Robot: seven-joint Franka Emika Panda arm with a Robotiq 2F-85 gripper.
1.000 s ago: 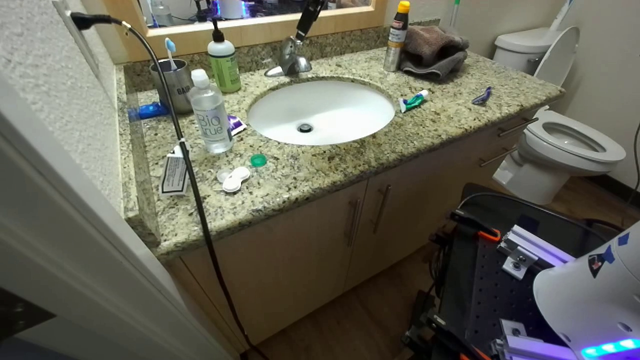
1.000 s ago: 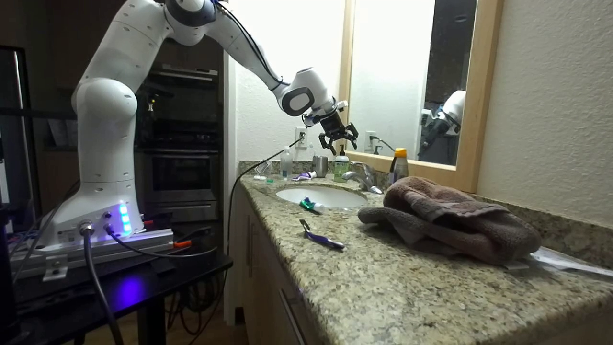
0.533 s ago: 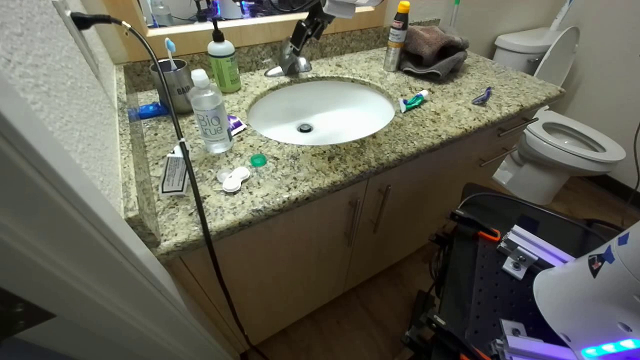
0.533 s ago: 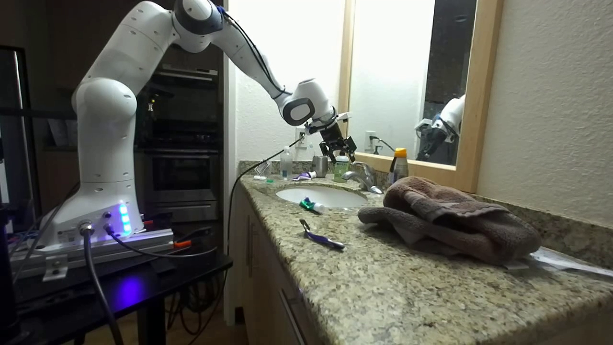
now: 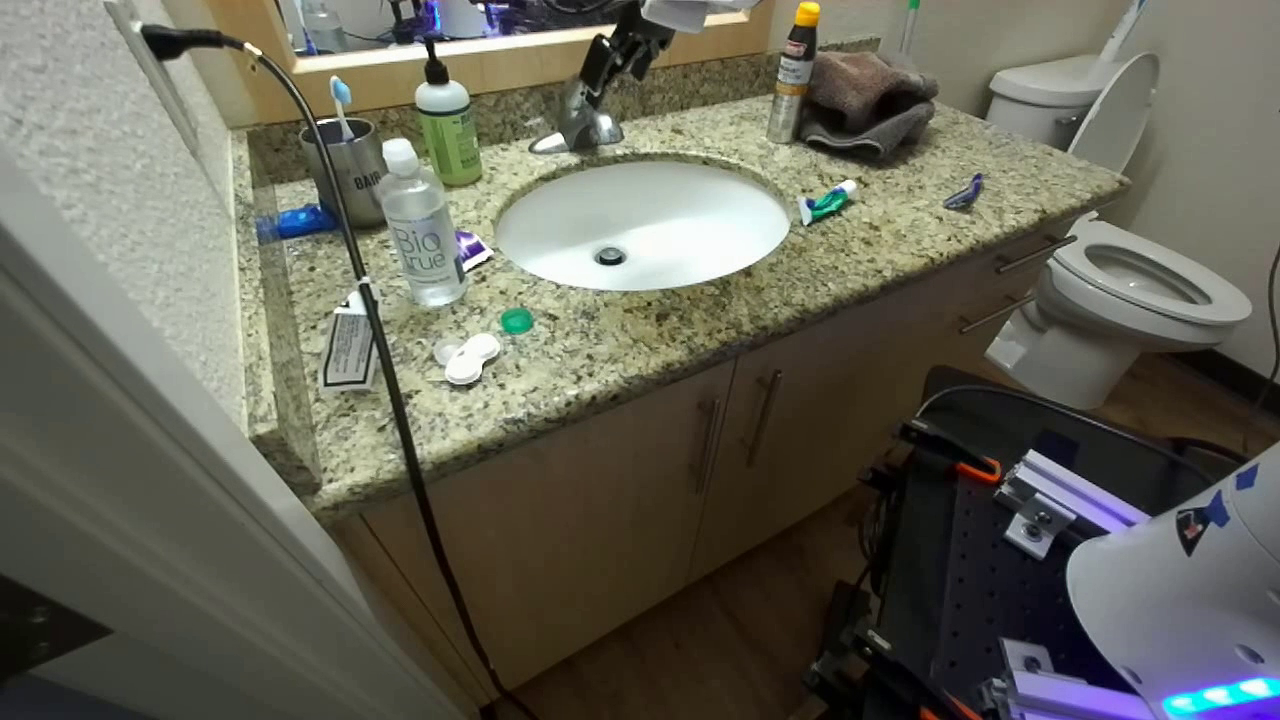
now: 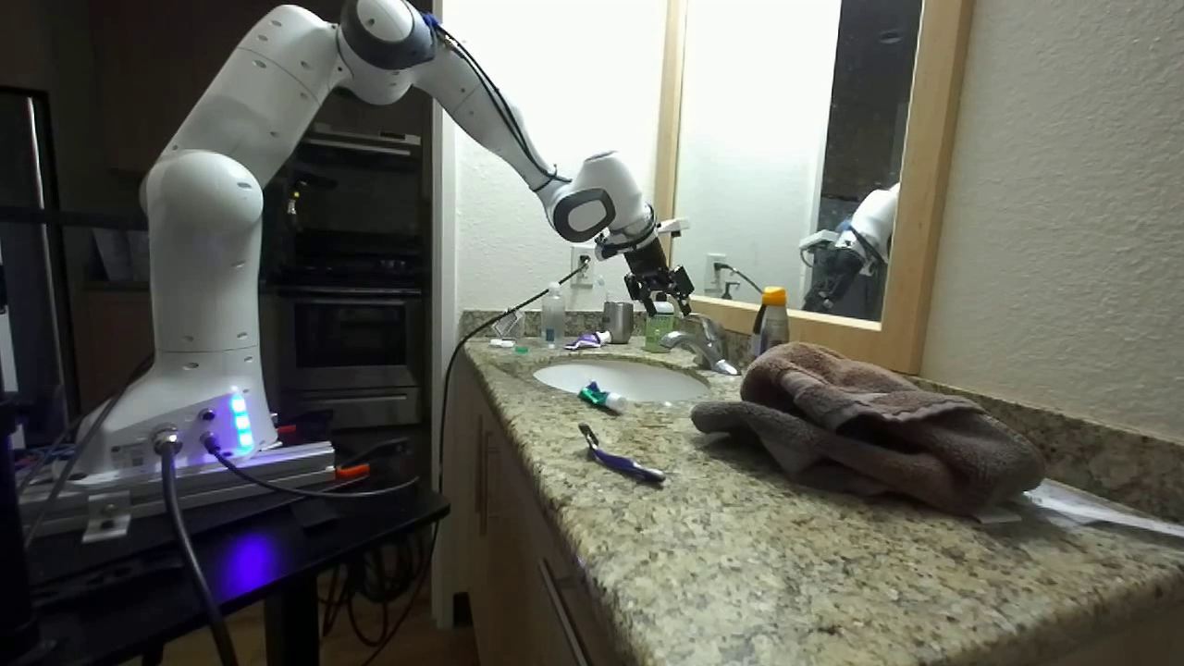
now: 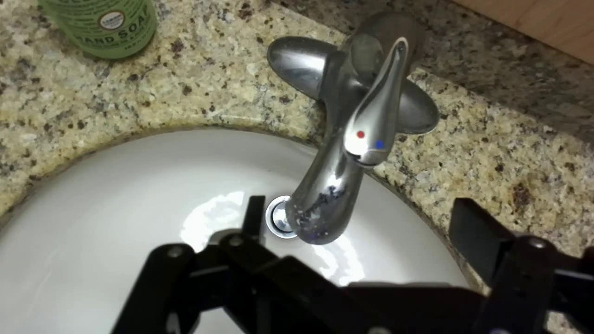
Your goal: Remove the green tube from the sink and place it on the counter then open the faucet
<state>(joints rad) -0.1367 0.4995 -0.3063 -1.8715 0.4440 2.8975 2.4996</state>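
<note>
Chrome single-lever faucet (image 7: 338, 116), back edge of the white oval sink (image 5: 670, 205), lever (image 7: 383, 102) axis pointing towards the sink: we place it below and ahead of the black Robotiq gripper (image 7: 359, 208), whose fingers (image 7: 478, 241) stand spread and empty. Against one second ago: gripper lower; white-capped green tube (image 5: 827, 204) unmoved on the granite counter (image 5: 640, 340), just beside the sink.

A rounded white arm (image 6: 205, 268) ended in a jointed black claw (image 6: 662, 298).
It was smooth, dotted with small recesses (image 5: 1250, 654) and broken by dark grey rims (image 6: 561, 220); black cables (image 6: 491, 90) ran along the forearm (image 6: 467, 100). The base (image 6: 176, 400) wore a row of blue lights (image 6: 241, 423), several blue patches (image 5: 1217, 510) and a dark emblem (image 5: 1192, 530) touched with red. On the claw, angular links (image 7: 297, 283) met at round grey screws (image 7: 537, 242), and the pads (image 7: 478, 237) were flat and black.
</note>
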